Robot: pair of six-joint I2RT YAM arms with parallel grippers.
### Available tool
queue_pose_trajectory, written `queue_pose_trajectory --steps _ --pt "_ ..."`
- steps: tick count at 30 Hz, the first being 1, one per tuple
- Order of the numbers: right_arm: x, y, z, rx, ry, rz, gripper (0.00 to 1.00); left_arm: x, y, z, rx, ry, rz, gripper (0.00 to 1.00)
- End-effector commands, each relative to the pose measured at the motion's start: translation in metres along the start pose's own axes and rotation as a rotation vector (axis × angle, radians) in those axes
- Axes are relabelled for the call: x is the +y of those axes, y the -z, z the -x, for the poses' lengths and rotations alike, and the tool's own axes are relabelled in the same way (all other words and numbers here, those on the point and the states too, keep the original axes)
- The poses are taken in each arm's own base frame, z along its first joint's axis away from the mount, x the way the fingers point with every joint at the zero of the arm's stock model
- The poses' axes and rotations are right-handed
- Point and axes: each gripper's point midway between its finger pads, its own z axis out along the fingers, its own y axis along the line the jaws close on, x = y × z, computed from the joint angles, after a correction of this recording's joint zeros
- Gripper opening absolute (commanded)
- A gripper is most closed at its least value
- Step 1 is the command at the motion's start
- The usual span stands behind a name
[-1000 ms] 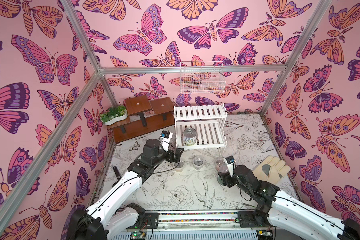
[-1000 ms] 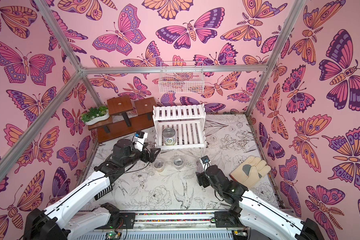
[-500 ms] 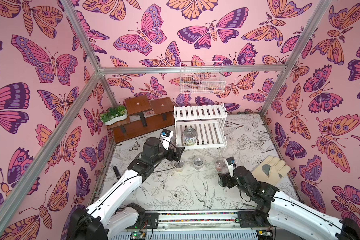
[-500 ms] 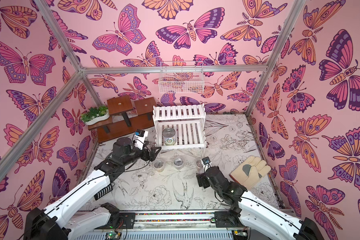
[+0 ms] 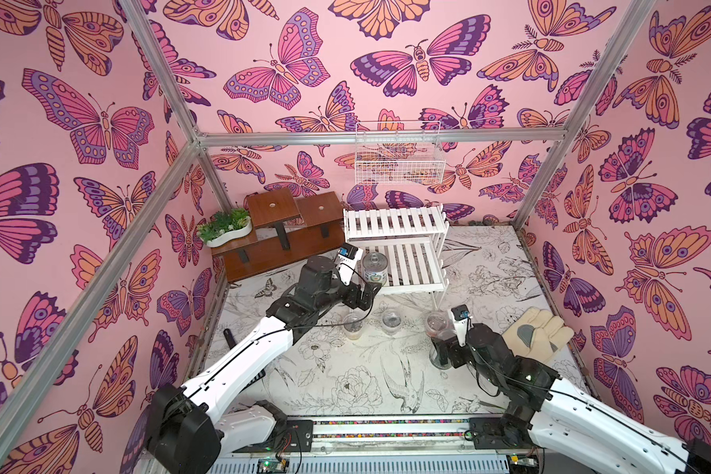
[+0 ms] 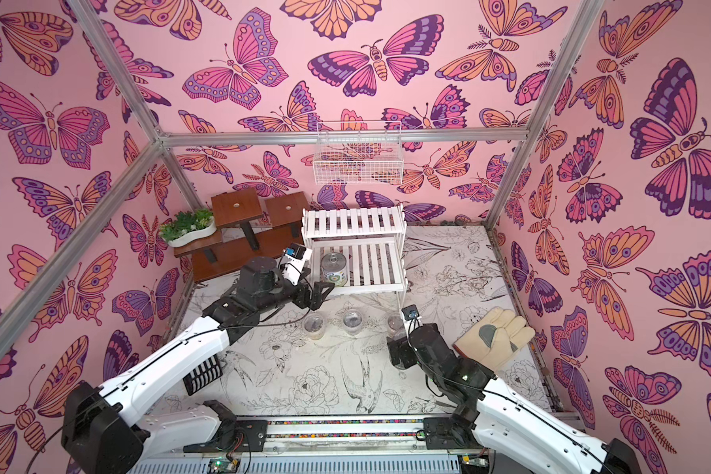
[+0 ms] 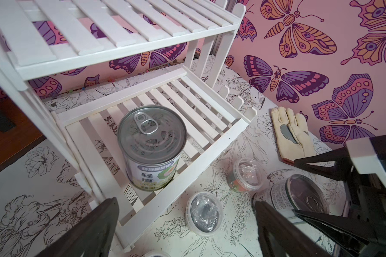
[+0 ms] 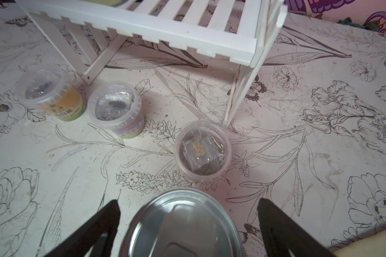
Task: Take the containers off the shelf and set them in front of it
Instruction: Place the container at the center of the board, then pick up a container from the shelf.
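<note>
The white slatted shelf (image 5: 403, 223) (image 7: 125, 42) has a white-labelled can (image 5: 373, 267) (image 6: 334, 269) (image 7: 152, 144) on its lower tier. My left gripper (image 5: 366, 293) (image 7: 183, 235) is open and empty, just in front of that can. Three clear lidded cups stand on the floor in front of the shelf: yellow-orange (image 8: 51, 95) (image 5: 352, 324), dark (image 8: 116, 109) (image 5: 390, 322) and a third (image 8: 202, 151) (image 5: 436, 324). My right gripper (image 5: 442, 355) (image 8: 188, 203) is open around a second metal can (image 8: 181, 224) (image 7: 299, 200), which stands on the floor with gaps on both sides.
A cream work glove (image 5: 538, 332) lies on the floor at the right, close to my right arm. A brown stepped stand (image 5: 288, 242) with a white planter (image 5: 224, 227) is left of the shelf. A white wire basket (image 5: 399, 160) hangs on the back wall.
My right gripper has opened off the second can, which now stands free on the floor. My left gripper has moved closer to the shelf's lower tier, still open.
</note>
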Motion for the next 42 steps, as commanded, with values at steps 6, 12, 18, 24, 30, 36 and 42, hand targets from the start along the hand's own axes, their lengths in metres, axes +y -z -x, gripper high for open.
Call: queue_pose_trajectory --steps 6,12,18,24,30,36,42 --pt "-0.006 0.022 0.033 -0.05 -0.014 -0.033 0.99 0.011 -0.029 -0.004 0.101 -0.054 0.108 1.0" --pt "-0.01 0.031 0.047 -0.081 -0.012 -0.051 0.99 0.021 -0.049 -0.002 0.15 -0.084 0.185 1.0" --pt "-0.013 0.037 0.052 -0.093 -0.012 -0.063 0.99 0.031 -0.064 -0.003 0.172 -0.082 0.238 1.0" --pt "-0.017 0.042 0.058 -0.107 -0.002 -0.081 0.99 0.04 -0.075 -0.006 0.188 -0.078 0.28 1.0" --pt "-0.018 0.043 0.06 -0.11 0.003 -0.09 0.99 0.045 -0.087 -0.007 0.196 -0.084 0.299 1.0" --pt "-0.02 0.044 0.061 -0.109 0.01 -0.099 0.99 0.043 -0.096 -0.008 0.196 -0.079 0.277 0.93" --pt "-0.023 0.048 0.063 -0.115 0.015 -0.111 0.99 0.037 -0.097 -0.007 0.192 -0.079 0.243 0.76"
